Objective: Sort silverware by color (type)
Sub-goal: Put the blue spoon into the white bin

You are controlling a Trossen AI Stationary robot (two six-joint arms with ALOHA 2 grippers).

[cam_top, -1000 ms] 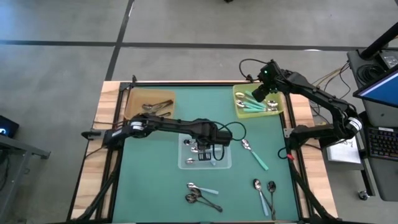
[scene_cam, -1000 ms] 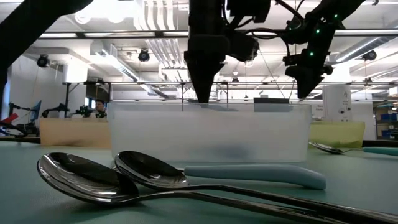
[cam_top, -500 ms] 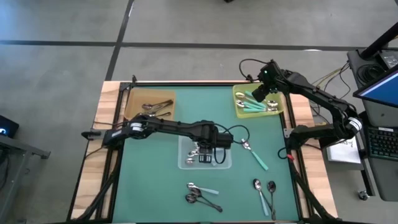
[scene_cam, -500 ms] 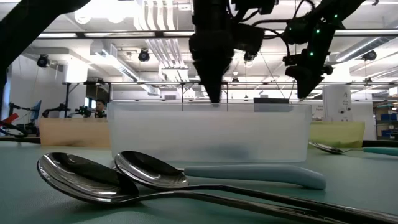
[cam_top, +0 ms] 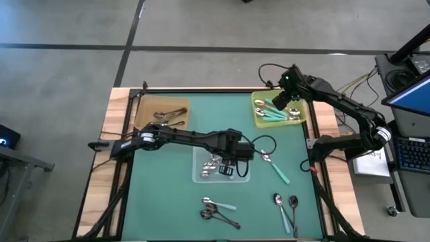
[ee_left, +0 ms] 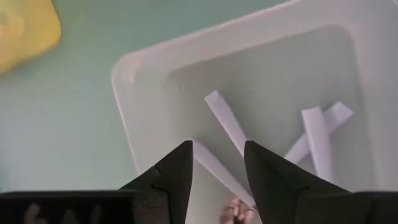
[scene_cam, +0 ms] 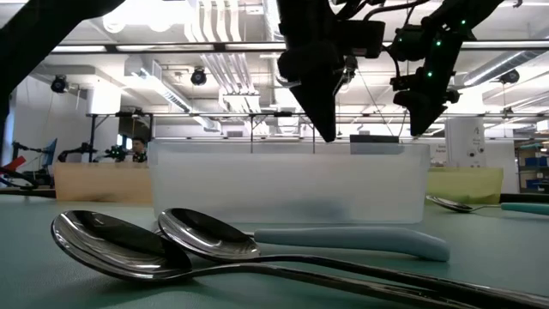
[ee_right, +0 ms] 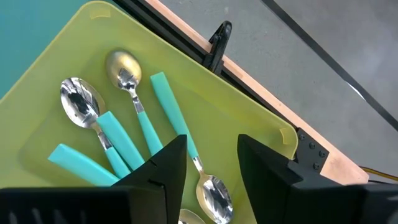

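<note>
My left gripper (cam_top: 228, 158) (scene_cam: 326, 136) (ee_left: 217, 163) hangs open over the clear tray (cam_top: 201, 176) (scene_cam: 287, 184) (ee_left: 143, 81). Its tips are near rim height, above several pale-blue-handled spoons (ee_left: 227, 127) lying flat on the tray floor. My right gripper (cam_top: 277, 104) (scene_cam: 420, 129) (ee_right: 211, 155) is open above the yellow-green tray (cam_top: 256, 101) (ee_right: 62, 56), where teal-handled spoons (ee_right: 118, 134) lie. Loose spoons rest on the green mat: a teal-handled one (cam_top: 277, 168), a cluster near the front (cam_top: 216, 210) (scene_cam: 154, 245) and a pair (cam_top: 287, 207). Dark spoons (cam_top: 168, 114) sit in the brown tray (cam_top: 144, 114).
The brown tray stands at the far left corner of the mat and the yellow-green tray at the far right corner. The clear tray sits mid-table. A raised black frame (ee_right: 217, 37) runs along the table's far edge. A person (scene_cam: 137, 148) shows far back in the room.
My left gripper has moved toward the table's right edge, staying above the clear tray. My right gripper has kept still over the yellow-green tray.
</note>
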